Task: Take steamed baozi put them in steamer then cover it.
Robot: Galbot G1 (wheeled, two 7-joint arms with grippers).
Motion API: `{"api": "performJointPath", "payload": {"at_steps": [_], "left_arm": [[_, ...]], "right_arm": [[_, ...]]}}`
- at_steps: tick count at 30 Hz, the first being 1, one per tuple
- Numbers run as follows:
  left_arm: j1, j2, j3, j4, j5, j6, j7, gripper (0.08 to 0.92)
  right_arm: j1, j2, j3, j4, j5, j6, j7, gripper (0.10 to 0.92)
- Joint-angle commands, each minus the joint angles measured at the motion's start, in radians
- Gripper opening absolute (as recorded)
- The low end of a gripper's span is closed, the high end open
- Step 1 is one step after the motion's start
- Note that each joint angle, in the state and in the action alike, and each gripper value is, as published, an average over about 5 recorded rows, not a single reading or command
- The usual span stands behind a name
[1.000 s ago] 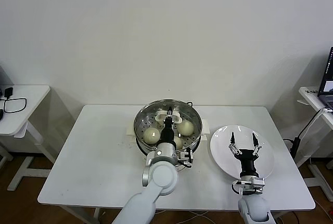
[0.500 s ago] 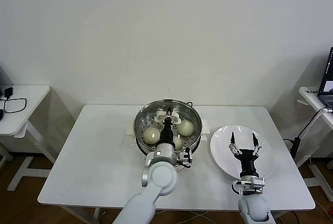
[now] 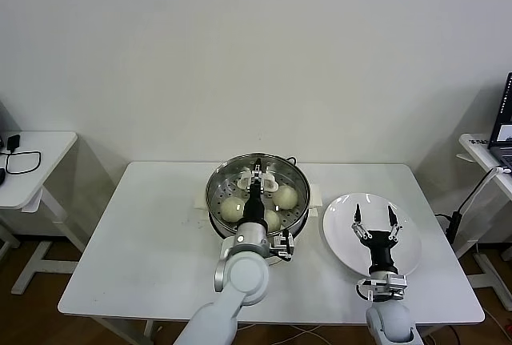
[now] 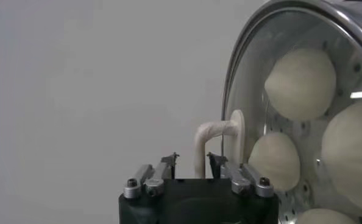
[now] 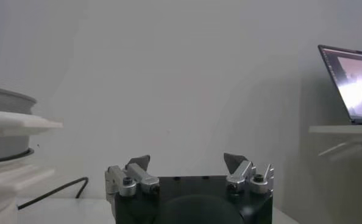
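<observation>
The glass cover (image 3: pixel 258 187) sits on the steamer (image 3: pixel 220 210), baozi (image 4: pixel 301 83) visible beneath it. Its cream handle (image 4: pixel 214 143) stands between the parted tips of the left gripper (image 4: pixel 192 162), no longer clamped, so a straight lift away would clear it. The right gripper (image 3: pixel 375 219) hangs wide open above the white plate (image 3: pixel 336 245).

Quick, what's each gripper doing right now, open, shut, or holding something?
Left gripper: open, fingers either side of the lid handle, not clamped on it.
Right gripper: open, empty, over the plate.
</observation>
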Motion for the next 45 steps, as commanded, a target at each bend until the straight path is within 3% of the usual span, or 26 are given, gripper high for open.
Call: {"api": "performJointPath", "payload": {"at_steps": [1, 8, 13, 16, 19, 22, 26, 29, 34, 45], "left_arm": [[0.062, 0.025, 0.003, -0.123, -0.024, 0.003, 0.009, 0.630], [0.141, 0.093, 0.007, -0.299, -0.094, 0.016, 0.028, 0.796], [0.196, 0.148, -0.015, -0.439, -0.214, 0.027, 0.018, 0.822], [0.230, 0.172, -0.078, -0.520, -0.381, 0.032, -0.049, 0.823], [0.261, 0.184, -0.195, -0.556, -0.662, 0.015, -0.208, 0.823], [0.280, 0.188, -0.350, -0.527, -0.995, -0.067, -0.387, 0.823], [0.292, 0.204, -0.551, -0.422, -1.378, -0.224, -0.470, 0.823], [0.294, 0.225, -0.642, -0.320, -1.564, -0.339, -0.457, 0.823], [0.295, 0.234, -0.718, -0.142, -1.646, -0.519, -0.383, 0.823], [0.361, 0.204, -0.728, -0.023, -1.676, -0.644, -0.281, 0.823]], "right_arm": [[0.003, 0.003, -0.001, 0.001, -0.003, -0.001, 0.001, 0.823], [0.008, 0.001, -0.005, 0.002, -0.006, -0.010, -0.002, 0.823], [-0.005, -0.014, -0.020, 0.028, 0.017, -0.065, -0.011, 0.823], [-0.020, -0.029, -0.037, 0.057, 0.045, -0.112, -0.011, 0.823], [-0.032, -0.044, -0.047, 0.079, 0.069, -0.138, -0.011, 0.823], [-0.044, -0.057, -0.047, 0.100, 0.113, -0.164, -0.030, 0.823], [-0.058, -0.066, -0.046, 0.126, 0.168, -0.185, -0.049, 0.823], [-0.065, -0.072, -0.047, 0.136, 0.182, -0.189, -0.050, 0.823], [-0.072, -0.082, -0.046, 0.141, 0.193, -0.194, -0.047, 0.823], [-0.093, -0.094, -0.046, 0.143, 0.192, -0.203, -0.038, 0.823]]}}
